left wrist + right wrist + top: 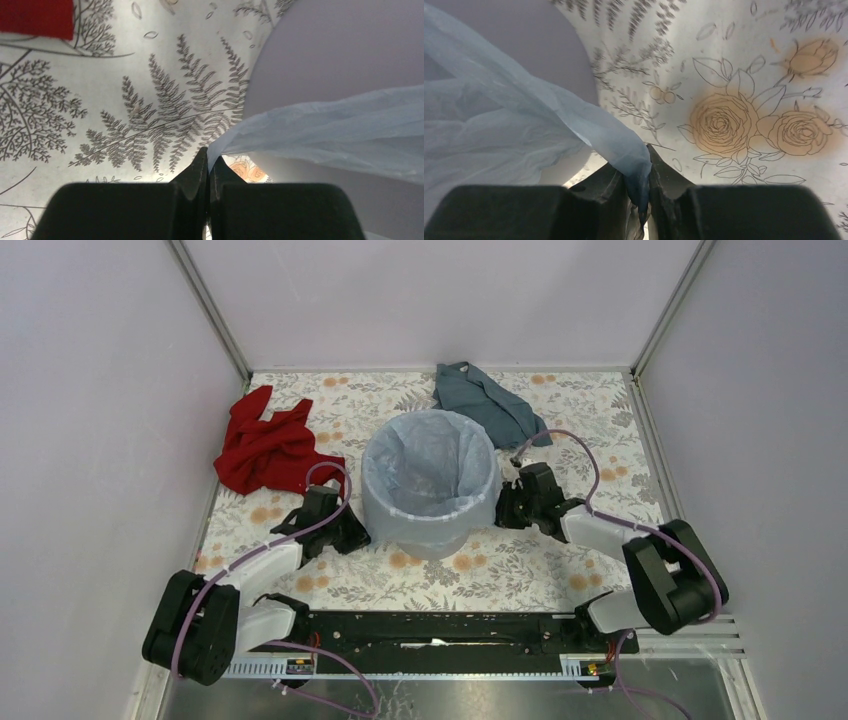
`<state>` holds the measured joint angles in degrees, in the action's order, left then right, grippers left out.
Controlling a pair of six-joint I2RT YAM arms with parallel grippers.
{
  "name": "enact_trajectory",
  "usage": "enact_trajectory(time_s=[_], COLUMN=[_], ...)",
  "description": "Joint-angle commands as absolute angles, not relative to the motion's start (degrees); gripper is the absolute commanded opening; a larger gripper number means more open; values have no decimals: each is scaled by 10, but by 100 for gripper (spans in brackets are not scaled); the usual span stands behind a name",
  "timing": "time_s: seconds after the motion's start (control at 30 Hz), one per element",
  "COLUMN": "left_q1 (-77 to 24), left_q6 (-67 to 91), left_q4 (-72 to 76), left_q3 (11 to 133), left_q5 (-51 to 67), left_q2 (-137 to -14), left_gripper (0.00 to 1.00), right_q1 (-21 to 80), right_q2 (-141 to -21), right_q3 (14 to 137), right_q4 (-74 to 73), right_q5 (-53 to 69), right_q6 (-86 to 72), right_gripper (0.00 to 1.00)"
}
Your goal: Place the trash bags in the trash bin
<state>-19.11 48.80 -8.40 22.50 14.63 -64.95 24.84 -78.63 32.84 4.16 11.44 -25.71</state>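
Top view: trash bin (pixel 440 543) stands upright at the centre of the tabletop (pixel 500 575), which carries a print of grey ferns and orange roses. The trash bag (pixel 430 465), pale blue and translucent, sits inside the bin. Its mouth is open and its edge is turned out over the rim most of the way round.

Left pincer (pixel 358 532) is low at the bin's left side, just beside the wall. Left wrist view: left pincer (pixel 207 152) is closed, its two dark fingers pinching a corner of the bag's edge. The film (pixel 340 130) runs from the tips out to the right, across the smooth grey bin wall (pixel 350 50).

Right pincer (pixel 503 505) is low at the bin's right side, likewise just beside the wall. Right wrist view: right pincer (pixel 644 165) is clamped on a bunched fold of the bag. The film (pixel 524 130) spreads left from the tips, in front of the bin wall (pixel 499 30).

Red cloth (pixel 265 445) lies crumpled on the tabletop, left of the bin and apart from it; its corner also shows in the left wrist view (pixel 35 17). Teal-grey cloth (pixel 490 400) lies behind the bin to the right, near the back wall.
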Motion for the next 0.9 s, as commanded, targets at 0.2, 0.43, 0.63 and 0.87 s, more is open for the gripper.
enact_trajectory(time_s=[0.2,0.43,0.63,0.87], left_q1=[-191,-191,-191,-191], left_q6=[491,480,466,471], left_q4=[-60,-122,-96,-77], left_q3=[196,221,215,213], left_q5=[144,113,127,141], left_q2=[-644,-575,-608,-595], left_gripper=[0,11,12,13], right_q1=[247,247,252,413], right_q2=[-799,-665,-626,-782], right_q3=[313,438,637,940], right_q4=[73,-196,-331,-426], right_q5=[102,-94,-200,-94], right_q6=[-280,-269,-204,-129], right_gripper=[26,91,96,100])
